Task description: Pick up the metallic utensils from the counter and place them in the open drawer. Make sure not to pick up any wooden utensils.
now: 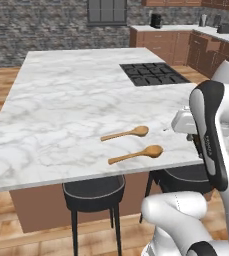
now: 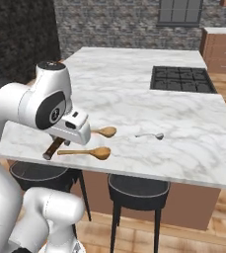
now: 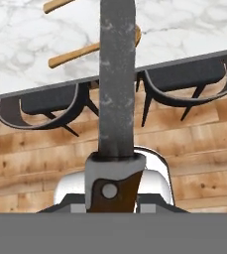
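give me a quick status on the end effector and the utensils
End effector shut on dark-handled knife. Silver spoon lies on counter. Two wooden spoons beside it, untouched.

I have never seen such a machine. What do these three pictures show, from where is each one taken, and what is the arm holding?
The white machine is a robot arm in a simulated kitchen. Two pictures come from cameras on its base, behind it on the left and on the right. The third comes from a camera on the hand, looking along the tool.

On the marble counter lie two wooden spoons, a small metal spoon and a black cooktop. Stools stand under its edge.

The tool is closed on a knife with a grey blade and a dark brown handle. In the right base picture its handle sticks out below the hand.
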Tool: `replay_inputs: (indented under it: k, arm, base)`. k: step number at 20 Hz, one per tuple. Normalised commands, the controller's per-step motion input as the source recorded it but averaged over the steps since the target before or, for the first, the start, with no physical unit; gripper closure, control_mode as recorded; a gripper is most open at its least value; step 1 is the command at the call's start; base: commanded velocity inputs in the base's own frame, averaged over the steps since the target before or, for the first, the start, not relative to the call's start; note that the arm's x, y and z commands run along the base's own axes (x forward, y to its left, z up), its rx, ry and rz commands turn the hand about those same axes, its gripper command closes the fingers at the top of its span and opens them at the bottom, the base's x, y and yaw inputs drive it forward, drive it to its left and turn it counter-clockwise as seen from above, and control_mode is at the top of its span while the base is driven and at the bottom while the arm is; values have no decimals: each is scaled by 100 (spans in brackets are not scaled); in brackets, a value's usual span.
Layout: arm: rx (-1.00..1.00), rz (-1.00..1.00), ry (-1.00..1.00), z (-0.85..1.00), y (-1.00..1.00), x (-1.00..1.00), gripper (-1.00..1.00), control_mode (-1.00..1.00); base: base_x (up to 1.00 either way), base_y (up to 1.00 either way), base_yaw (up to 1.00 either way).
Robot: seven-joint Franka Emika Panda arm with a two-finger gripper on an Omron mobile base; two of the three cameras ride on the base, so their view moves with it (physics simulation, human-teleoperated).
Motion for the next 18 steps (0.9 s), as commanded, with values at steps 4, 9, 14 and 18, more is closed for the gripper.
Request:
replay_inputs:
  k: [4,9,14,18]
  arm:
    - [0,0,0,0,0,0,100,100]
    - [0,0,0,0,0,0,100,100]
    - [0,0,0,0,0,0,100,100]
    - [0,0,0,0,0,0,100,100]
  base:
    - [-64,-76,-13]
    - [-53,-97,-17]
    - [7,-100,-15]
    - [31,-100,-10]
